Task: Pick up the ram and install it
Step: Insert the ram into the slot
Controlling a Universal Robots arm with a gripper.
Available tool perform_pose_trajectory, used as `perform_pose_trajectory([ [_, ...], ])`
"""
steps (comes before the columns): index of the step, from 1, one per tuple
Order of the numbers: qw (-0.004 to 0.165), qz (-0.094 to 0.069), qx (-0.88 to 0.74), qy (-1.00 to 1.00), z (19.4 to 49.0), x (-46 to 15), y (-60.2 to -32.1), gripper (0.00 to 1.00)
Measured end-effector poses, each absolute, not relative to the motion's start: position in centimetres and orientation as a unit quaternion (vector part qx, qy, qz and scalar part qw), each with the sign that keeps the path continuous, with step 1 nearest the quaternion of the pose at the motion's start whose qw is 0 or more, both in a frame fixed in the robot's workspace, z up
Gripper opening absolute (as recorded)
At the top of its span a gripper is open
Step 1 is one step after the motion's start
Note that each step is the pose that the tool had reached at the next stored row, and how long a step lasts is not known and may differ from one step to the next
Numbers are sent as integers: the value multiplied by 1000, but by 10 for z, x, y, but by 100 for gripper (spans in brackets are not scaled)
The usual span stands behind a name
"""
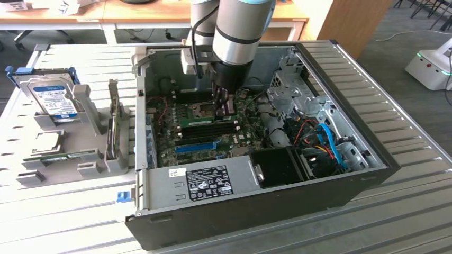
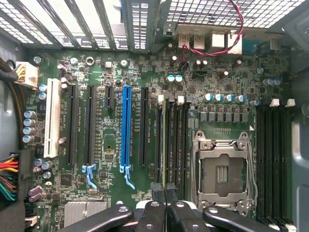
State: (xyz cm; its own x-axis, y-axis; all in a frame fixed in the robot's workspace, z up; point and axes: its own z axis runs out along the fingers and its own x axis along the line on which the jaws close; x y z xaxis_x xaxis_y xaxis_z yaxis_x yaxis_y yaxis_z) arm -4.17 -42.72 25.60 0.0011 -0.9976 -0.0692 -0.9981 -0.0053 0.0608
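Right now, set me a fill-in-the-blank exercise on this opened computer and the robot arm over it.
1. The gripper hangs inside the open black computer case, over its ___ motherboard.
2. The silver, blue-labelled hard drive stands outside the case, at the exterior view's ___.
3. The long plastic slot strip flanked by black slots is bright ___.

Missing words: green; left; blue.

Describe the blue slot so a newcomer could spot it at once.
Inside the open case lies the green motherboard. Among its row of long parallel slots, the blue slot is the only bright blue one; its neighbours are black or white.
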Motion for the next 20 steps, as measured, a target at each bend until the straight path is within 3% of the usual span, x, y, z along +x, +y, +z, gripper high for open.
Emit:
perform_pose_trajectory([
  [20,3,46,-708,705,247,-36,-427,12],
])
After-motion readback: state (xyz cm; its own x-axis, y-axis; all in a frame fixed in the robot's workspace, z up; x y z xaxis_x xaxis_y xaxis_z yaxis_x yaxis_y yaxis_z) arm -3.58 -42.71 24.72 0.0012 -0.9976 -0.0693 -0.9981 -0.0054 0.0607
